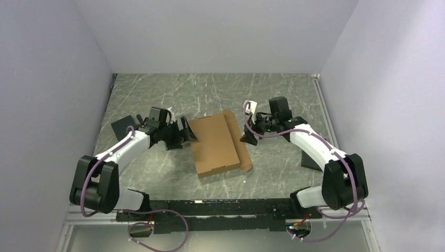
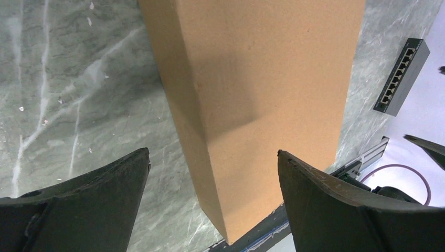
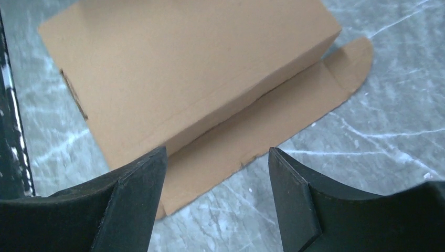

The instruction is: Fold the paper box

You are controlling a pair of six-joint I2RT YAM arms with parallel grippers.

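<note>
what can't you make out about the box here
- Inside the paper box: top view, top panel covers it.
- Its far end: left wrist view, cut by the top edge.
- Near end of its flap: right wrist view, behind the right claw.
- Whether left claw touches box: top view, too small.
</note>
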